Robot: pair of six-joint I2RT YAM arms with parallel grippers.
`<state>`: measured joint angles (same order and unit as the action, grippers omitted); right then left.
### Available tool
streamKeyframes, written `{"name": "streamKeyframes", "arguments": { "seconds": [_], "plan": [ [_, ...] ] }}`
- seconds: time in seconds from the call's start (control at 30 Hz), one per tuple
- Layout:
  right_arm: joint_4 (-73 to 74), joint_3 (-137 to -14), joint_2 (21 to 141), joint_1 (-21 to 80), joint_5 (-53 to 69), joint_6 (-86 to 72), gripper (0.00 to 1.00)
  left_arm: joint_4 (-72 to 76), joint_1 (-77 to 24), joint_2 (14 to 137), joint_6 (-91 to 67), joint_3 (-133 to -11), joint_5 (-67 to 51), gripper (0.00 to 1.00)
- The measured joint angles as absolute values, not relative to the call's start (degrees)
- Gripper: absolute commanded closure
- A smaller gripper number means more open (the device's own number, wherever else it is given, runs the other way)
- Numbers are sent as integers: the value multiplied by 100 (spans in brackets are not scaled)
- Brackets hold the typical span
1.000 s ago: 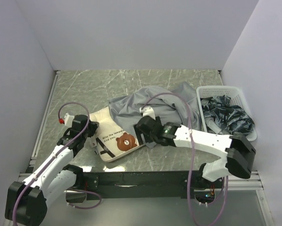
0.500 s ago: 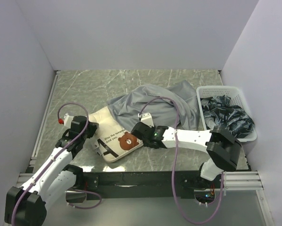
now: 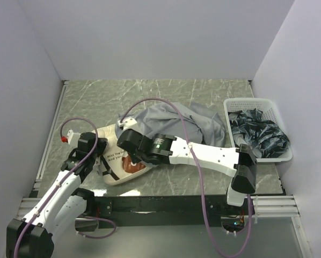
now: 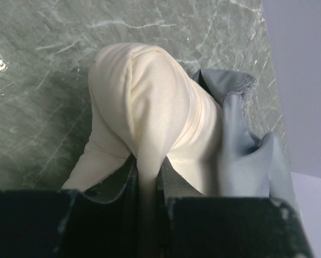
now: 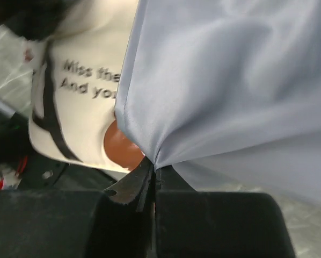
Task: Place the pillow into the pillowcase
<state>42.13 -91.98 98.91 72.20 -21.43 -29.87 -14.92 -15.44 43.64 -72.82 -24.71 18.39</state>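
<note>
L gripper point(image 4: 148, 171) is pinching a fold of the pillow point(image 4: 150, 107), prob. anchoring it on the table point(image 3: 96, 102). R gripper point(image 5: 152, 174) is clamping the pillowcase point(image 5: 230, 80) hem over the bear end, apparently to sleeve it.

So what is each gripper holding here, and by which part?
The left gripper pinches a bunched fold of the pillow. The right gripper pinches the pillowcase by its edge.
</note>
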Motion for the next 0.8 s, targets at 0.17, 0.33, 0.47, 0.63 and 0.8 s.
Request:
{"name": "streamKeyframes", "arguments": {
  "seconds": [0.17,0.33,0.47,0.63,0.8],
  "plan": [
    [4386,-9345,10180,7137,-1806,-2862,100,-1509,-1566,4307,-7207,-2471,1831,83],
    [4351,-9032,10099,6449,-1509,-2862,100,-1496,-1579,4331,-7024,-2506,1785,22],
    [4324,-8794,9955,6005,-1444,-2860,92,-1966,-1605,4464,-6995,-2856,1817,1],
    [4104,-8458,9701,5944,-1376,-2836,49,-2794,-1632,4648,-7028,-3573,2069,1],
    [3859,-8176,9310,5983,-1234,-2692,26,-2967,-1629,4600,-7076,-3275,2036,1]
  ]
}}
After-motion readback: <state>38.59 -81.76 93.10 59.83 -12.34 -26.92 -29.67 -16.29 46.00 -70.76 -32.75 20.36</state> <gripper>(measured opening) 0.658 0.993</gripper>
